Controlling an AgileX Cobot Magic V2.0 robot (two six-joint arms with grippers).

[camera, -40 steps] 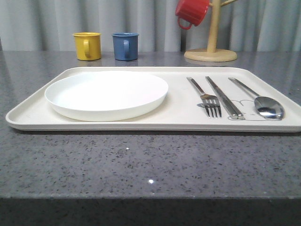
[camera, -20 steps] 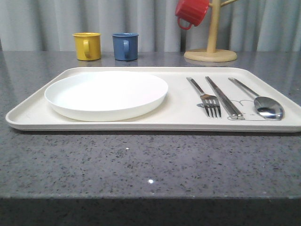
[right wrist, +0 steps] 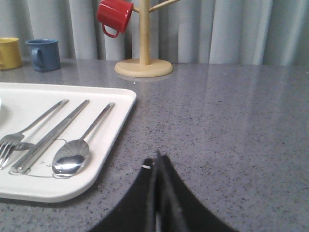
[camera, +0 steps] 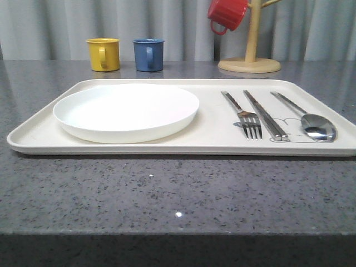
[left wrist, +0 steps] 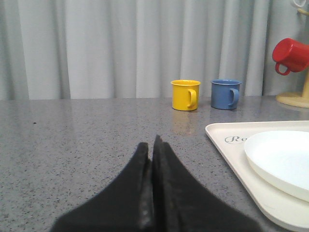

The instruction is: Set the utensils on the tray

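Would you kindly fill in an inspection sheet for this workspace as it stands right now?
Surface: grey speckled countertop, dry and unmarked.
Job's things: white plate on the left part of the tray; fork, chopsticks and spoon lie side by side on its right part, apart from one another.
Clutter: yellow mug and blue mug stand behind the tray; red mug hangs on a wooden mug tree.
Grippers: left gripper shut and empty, beside the tray's left end; right gripper shut and empty, beside its right end.
Cables: nothing seen.
Surroundings: grey curtain behind.
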